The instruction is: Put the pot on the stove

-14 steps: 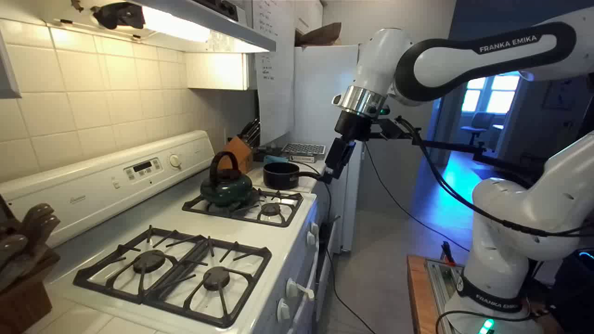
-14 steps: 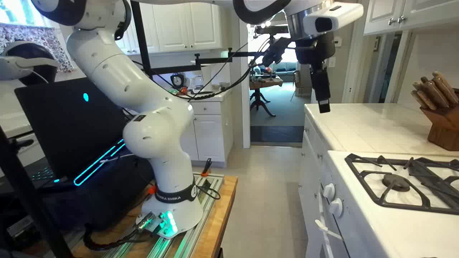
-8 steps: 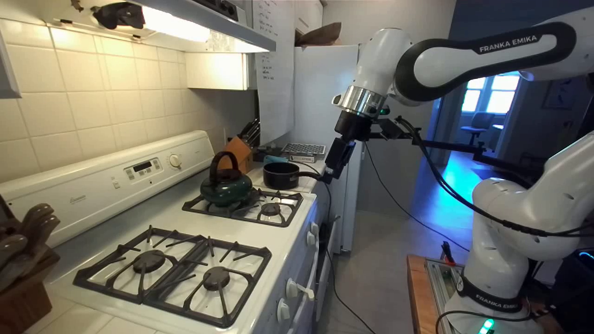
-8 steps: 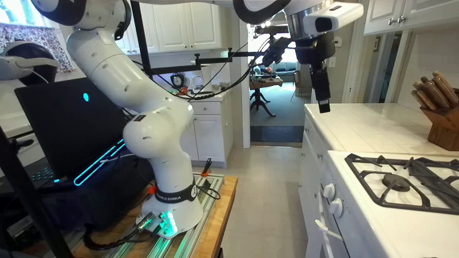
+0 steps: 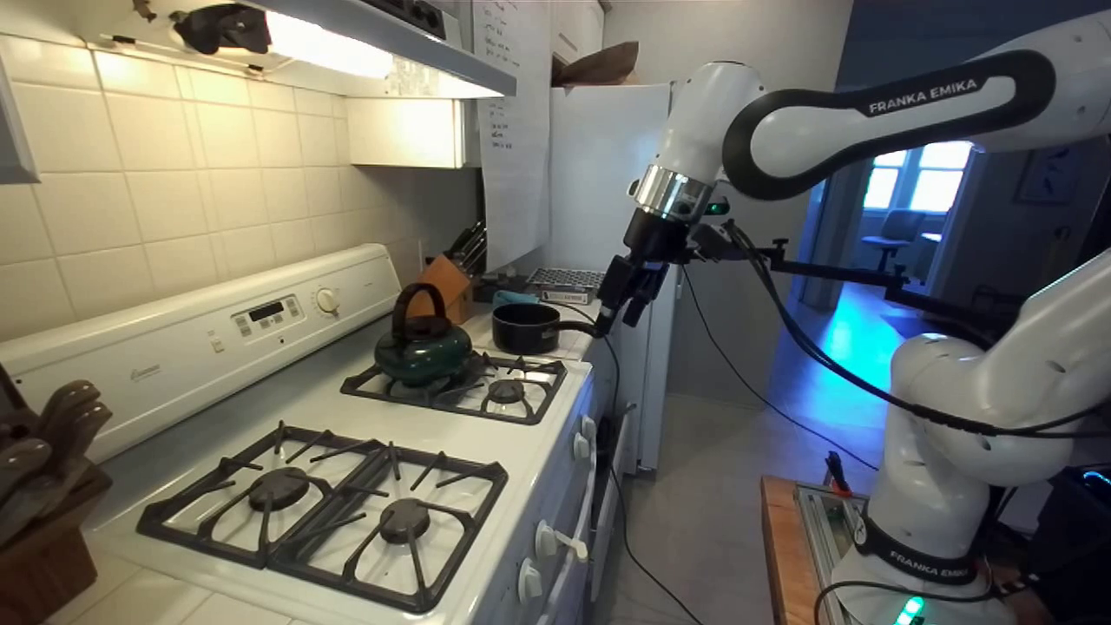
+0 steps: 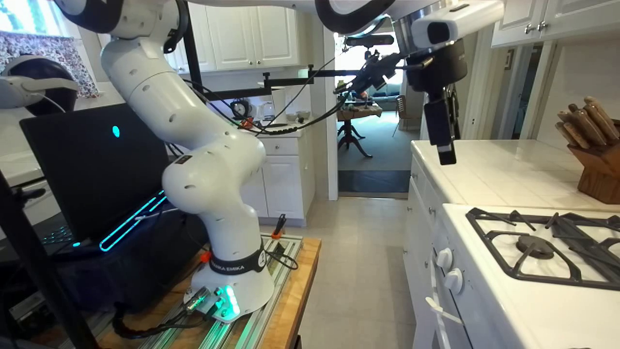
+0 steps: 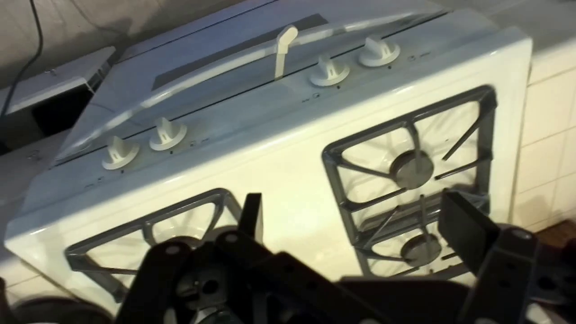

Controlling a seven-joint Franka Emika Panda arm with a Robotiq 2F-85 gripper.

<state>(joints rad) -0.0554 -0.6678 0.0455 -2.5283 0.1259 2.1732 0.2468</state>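
Observation:
The small black pot (image 5: 525, 328) stands on the counter just beyond the stove, its handle pointing towards the aisle. A dark round shape, apparently the pot, shows at the bottom left of the wrist view (image 7: 58, 311). The white stove (image 5: 299, 395) has black grates, and it also shows in the wrist view (image 7: 292, 193). My gripper (image 5: 618, 319) is open, pointing down. In an exterior view it overlaps the handle's end, but the depth is unclear. It also shows in an exterior view (image 6: 450, 154). The wrist view shows nothing between its fingers (image 7: 352, 202).
A dark green kettle (image 5: 423, 351) with an arched handle sits on the stove's far rear burner, beside the pot. A knife block (image 5: 443, 291) stands behind it, another at the near end (image 6: 600, 169). The range hood (image 5: 391, 43) hangs above. Cables hang from the arm.
The arm has moved slightly and the wrist has turned. The gripper is a little further towards the stove, and both fingers now show apart. The pot has not moved.

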